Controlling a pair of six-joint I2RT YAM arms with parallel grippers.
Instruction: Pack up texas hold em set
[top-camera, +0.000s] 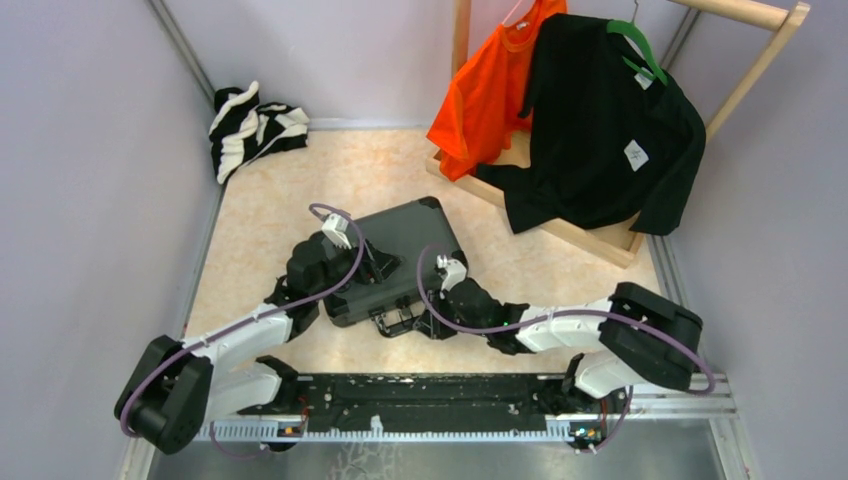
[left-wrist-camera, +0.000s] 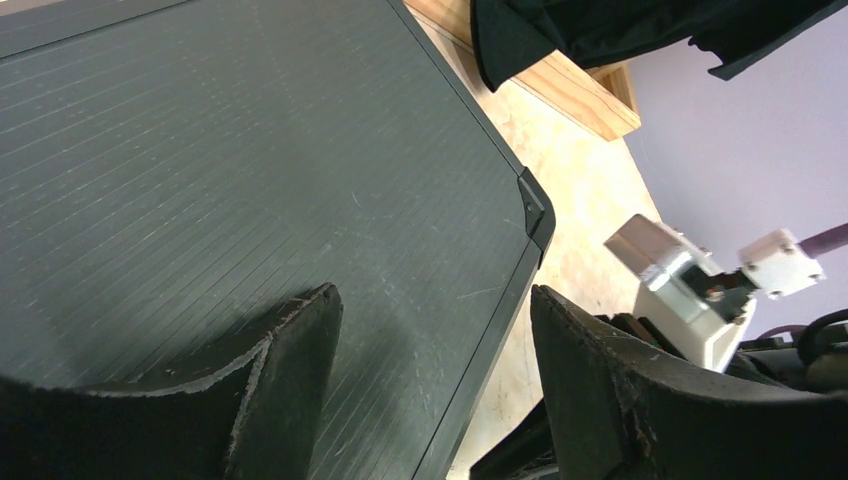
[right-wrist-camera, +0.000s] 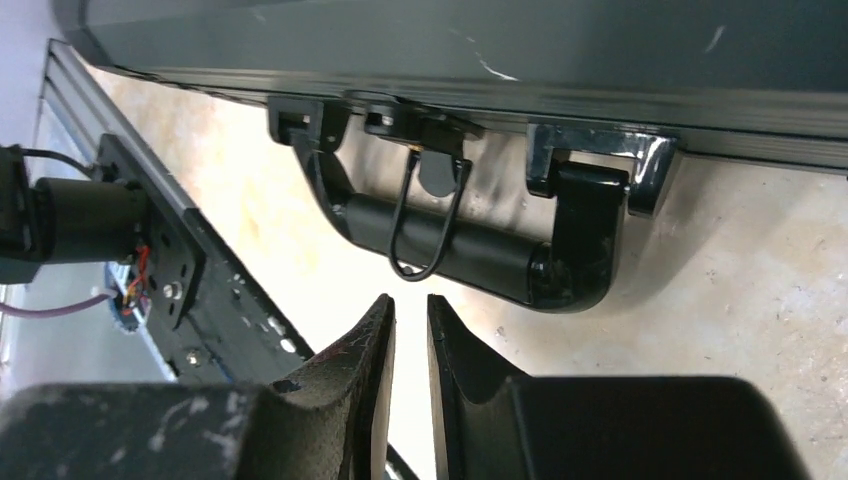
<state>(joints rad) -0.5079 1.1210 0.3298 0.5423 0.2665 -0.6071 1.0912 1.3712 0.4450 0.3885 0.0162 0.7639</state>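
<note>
So the briefcase (top-camera: 400, 245) sits closed and flat on the table (top-camera: 280, 190), turned at a bit of an angle, handle (right-wrist-camera: 470, 255) side facing your arm bases.

Your left gripper (left-wrist-camera: 435, 300) is spread wide right over the middle of the lid. One finger (left-wrist-camera: 300, 340) is above the ribbed lid and so is the other. I can't tell if it's touching. That arm reaches up from the bottom-left base, with the wrist bent over the case.

Your right gripper (right-wrist-camera: 410, 305) is all but pressed together – just a thin slit with nothing in it. It's low at the table and pointed at the handle, close but not touching. That arm stretches leftward from its base, low along the case's near side.
</note>
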